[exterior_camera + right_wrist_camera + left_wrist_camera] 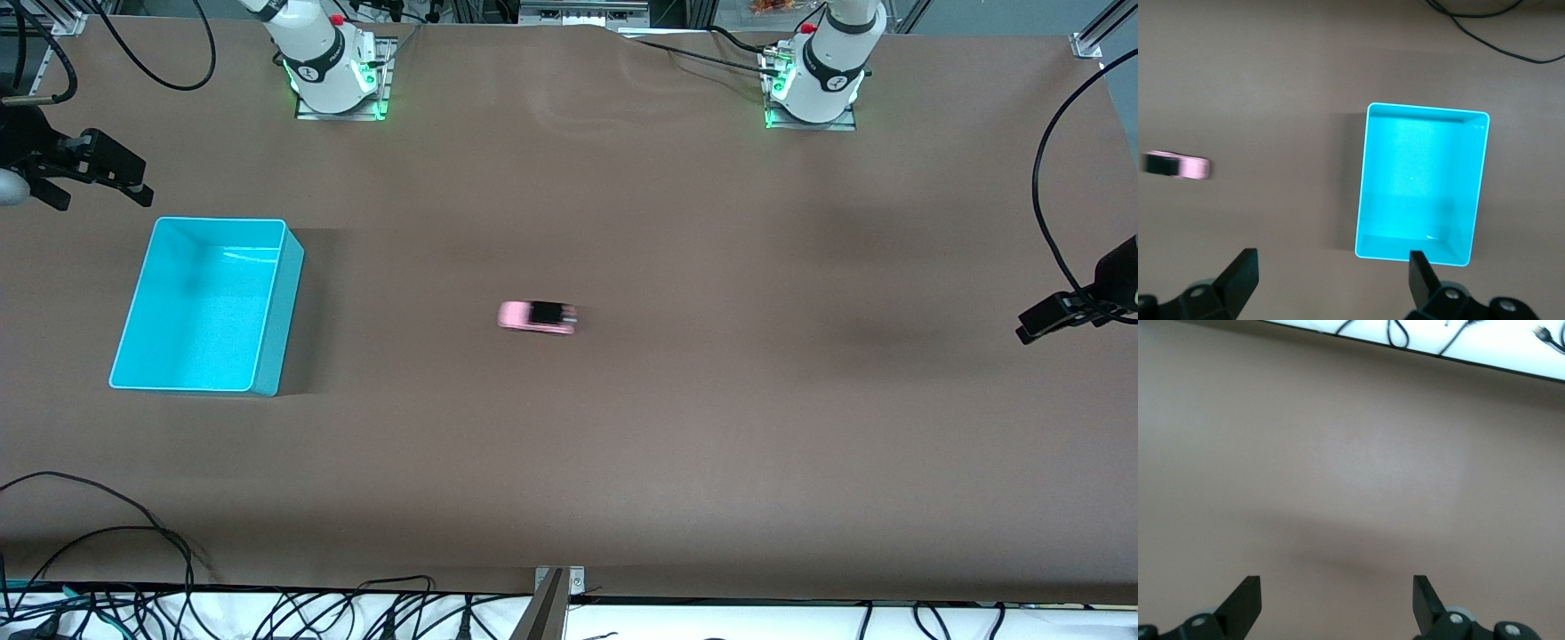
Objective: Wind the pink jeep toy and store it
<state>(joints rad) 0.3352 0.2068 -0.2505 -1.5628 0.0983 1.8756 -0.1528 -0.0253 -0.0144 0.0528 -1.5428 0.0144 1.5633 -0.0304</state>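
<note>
The pink jeep toy [537, 317] stands on the brown table near its middle, pink with a black section, and looks smeared along its length. It also shows in the right wrist view as the jeep toy [1177, 165], apart from the turquoise bin [1428, 107]. My right gripper [98, 182] hangs open and holds nothing, up in the air at the right arm's end of the table by the bin [280, 311]; its fingers [1245, 270] stand wide apart. My left gripper [1045, 320] hangs open over bare table at the left arm's end, with nothing between its fingers [1248, 597].
The turquoise bin has nothing in it. Black cables [267, 613] lie along the table edge nearest the front camera. A looping cable [1040, 178] hangs by the left gripper. The two arm bases [333, 67] stand at the edge farthest from the front camera.
</note>
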